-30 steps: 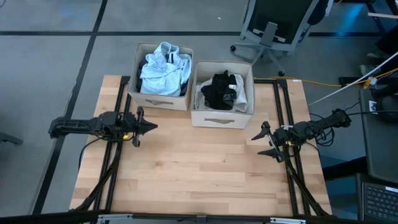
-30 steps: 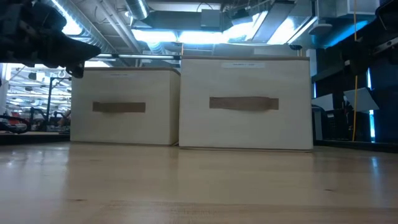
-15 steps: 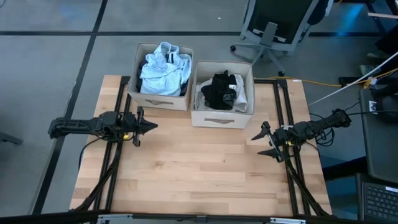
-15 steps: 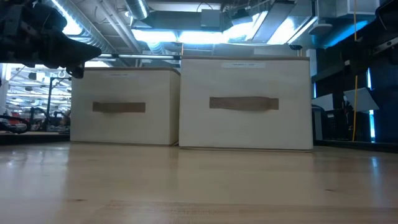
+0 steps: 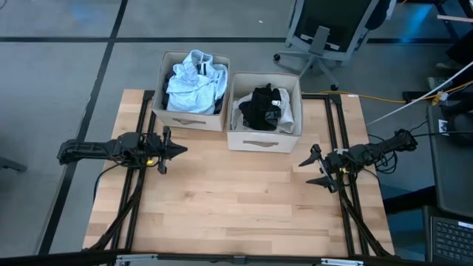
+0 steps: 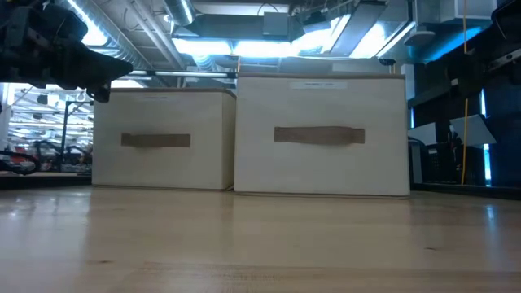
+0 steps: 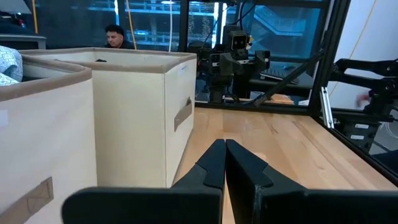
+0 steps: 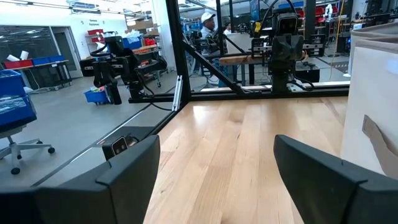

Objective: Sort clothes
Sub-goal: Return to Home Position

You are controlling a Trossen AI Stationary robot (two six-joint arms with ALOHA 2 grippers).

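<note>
The clothes (image 5: 194, 80) lay heaped inside two beige boxes (image 5: 188, 120) at upper centre; none showed on the table (image 5: 236, 199), so sorting looked finished. At mid-left the left gripper (image 5: 182, 150) had its fingers closed together; at mid-right the right gripper (image 5: 304, 171) was spread, empty.

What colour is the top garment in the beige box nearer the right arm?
Black fabric garment, best in high view.

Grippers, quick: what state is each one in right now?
Left gripper: shut, holding nothing.
Right gripper: open, holding nothing.
</note>
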